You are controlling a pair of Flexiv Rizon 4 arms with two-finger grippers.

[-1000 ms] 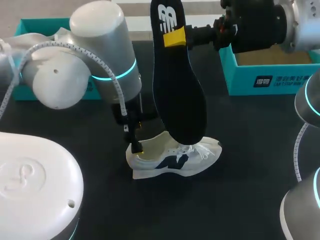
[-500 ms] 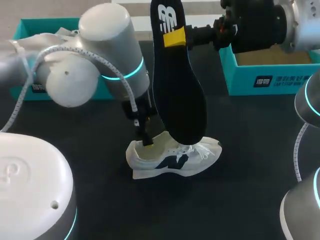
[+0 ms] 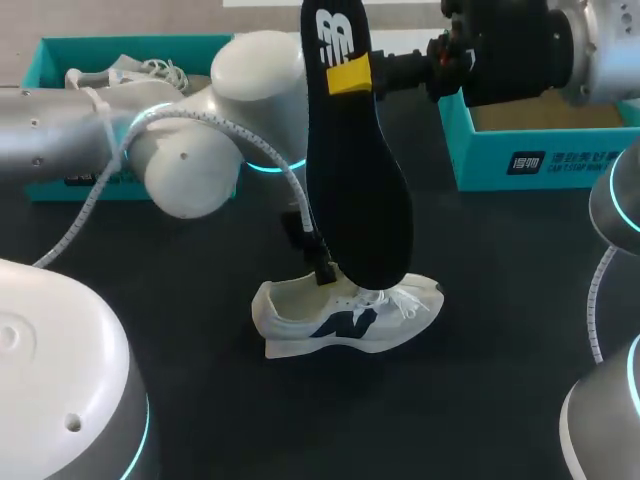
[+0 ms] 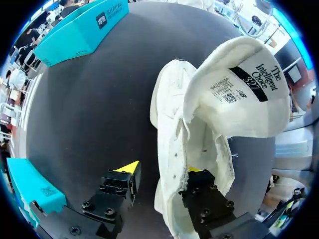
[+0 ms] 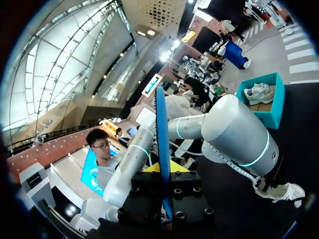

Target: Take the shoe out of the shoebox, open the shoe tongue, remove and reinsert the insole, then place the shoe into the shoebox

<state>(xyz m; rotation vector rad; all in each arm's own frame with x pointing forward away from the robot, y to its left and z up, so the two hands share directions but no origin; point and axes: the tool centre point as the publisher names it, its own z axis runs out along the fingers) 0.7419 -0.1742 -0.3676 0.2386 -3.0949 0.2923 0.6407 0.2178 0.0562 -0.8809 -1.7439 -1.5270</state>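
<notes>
The right gripper (image 3: 350, 75) clamps the insole (image 3: 358, 180), hanging toe-down over the shoe (image 3: 345, 315); the left gripper (image 4: 163, 169) straddles its collar, spread, 1 finger inside.

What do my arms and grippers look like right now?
The left arm and right arm are rounded silver-grey shells with glowing cyan joint rings. A white braided cable loops along the left one. The left gripper and right gripper are black, bolted blocks with yellow fingertips.

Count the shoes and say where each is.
2. One white sneaker stands mid-table, left hand at its opening; a second sneaker lies in the far-left teal shoebox. The right shoebox interior is partly hidden.
</notes>
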